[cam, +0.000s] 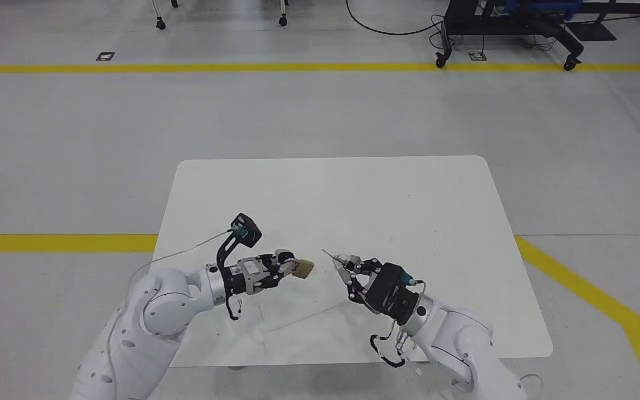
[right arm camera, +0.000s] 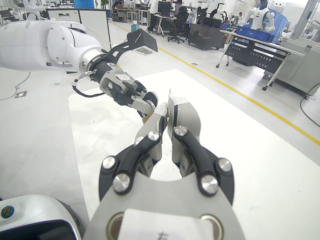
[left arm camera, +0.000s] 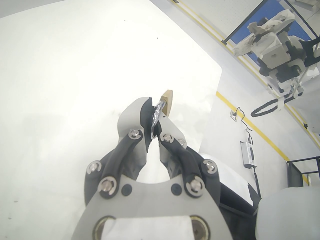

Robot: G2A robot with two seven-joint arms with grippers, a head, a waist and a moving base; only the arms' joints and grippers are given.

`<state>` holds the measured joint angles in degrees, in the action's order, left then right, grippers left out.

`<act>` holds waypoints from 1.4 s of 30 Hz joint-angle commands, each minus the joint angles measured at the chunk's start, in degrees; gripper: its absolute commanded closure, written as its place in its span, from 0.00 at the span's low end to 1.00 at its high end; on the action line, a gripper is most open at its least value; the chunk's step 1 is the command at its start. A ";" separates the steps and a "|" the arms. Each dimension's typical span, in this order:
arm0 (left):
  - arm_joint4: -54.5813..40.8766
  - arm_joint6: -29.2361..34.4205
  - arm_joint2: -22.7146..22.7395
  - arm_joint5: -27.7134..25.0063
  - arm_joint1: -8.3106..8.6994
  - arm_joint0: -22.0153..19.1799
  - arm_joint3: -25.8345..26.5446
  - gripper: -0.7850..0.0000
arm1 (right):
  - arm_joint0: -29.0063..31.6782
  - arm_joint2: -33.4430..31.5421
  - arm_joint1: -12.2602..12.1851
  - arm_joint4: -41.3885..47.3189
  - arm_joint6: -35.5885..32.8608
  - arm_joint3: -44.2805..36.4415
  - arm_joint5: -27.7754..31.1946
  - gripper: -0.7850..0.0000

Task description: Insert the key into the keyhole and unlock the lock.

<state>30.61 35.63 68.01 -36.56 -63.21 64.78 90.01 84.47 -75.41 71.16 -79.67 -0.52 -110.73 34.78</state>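
Two pinch grasps above the white table [cam: 400,190].
Left gripper [left arm camera: 156,111] clamps the brass lock [left arm camera: 168,101] by its shackle; right gripper [right arm camera: 167,108] pinches the key [right arm camera: 170,92].

2 white arms [cam: 160,305], black cabled wrists [cam: 232,280], silver screws [left arm camera: 107,185]; prob. teal plug [right arm camera: 134,27].

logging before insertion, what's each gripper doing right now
left gripper: closed, holding the lock
right gripper: closed on the key
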 commanded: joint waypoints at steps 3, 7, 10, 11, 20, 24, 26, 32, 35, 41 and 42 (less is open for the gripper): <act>-5.25 0.03 -1.34 1.68 -0.31 0.65 0.36 1.00 | 0.00 0.00 0.00 0.00 0.00 0.00 0.00 1.00; -21.69 7.13 -1.37 4.60 -0.34 -0.76 -2.27 1.00 | 1.48 -1.56 -0.59 -10.18 1.42 -3.36 -2.75 1.00; -33.76 15.21 -0.93 10.78 -0.23 -2.95 -4.76 1.00 | 5.14 -3.86 -1.45 -20.47 7.29 -6.17 -4.31 1.00; -36.41 17.70 -0.84 13.08 -0.19 -3.72 -5.52 1.00 | 6.34 -4.71 -1.73 -22.81 9.88 -6.75 -4.64 1.00; -40.67 23.67 -1.50 25.54 -0.16 -8.01 -9.48 1.00 | 12.27 -9.43 -3.22 -32.00 23.14 -7.04 -7.60 1.00; -40.67 23.67 -1.50 25.54 -0.16 -8.01 -9.48 1.00 | 12.47 -9.21 -3.30 -32.73 22.76 -6.69 -7.85 1.00; -40.67 23.67 -1.50 25.54 -0.16 -8.01 -9.48 1.00 | 12.47 -9.21 -3.30 -32.73 22.76 -6.69 -7.85 1.00; -50.20 27.34 -2.03 29.59 -0.57 -7.54 -10.51 1.00 | 12.47 -9.21 -3.30 -32.73 22.76 -6.69 -7.85 1.00; -59.39 33.89 -2.51 36.74 -1.02 -10.49 -15.42 1.00 | 12.00 -8.33 -3.39 -33.02 22.90 -6.04 -7.12 1.00; -67.23 45.44 -5.97 51.04 -1.97 -18.28 -25.11 1.00 | 9.97 -5.91 -3.87 -38.64 23.49 -4.34 -5.84 1.00; -66.76 47.95 -7.27 54.04 -2.09 -19.55 -26.51 1.00 | 9.82 -5.57 -3.97 -39.97 23.46 -4.39 -5.93 1.00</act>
<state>-37.13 81.03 61.99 14.33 -65.20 46.52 64.97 94.42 -81.24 67.28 -118.43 22.95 -115.05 28.93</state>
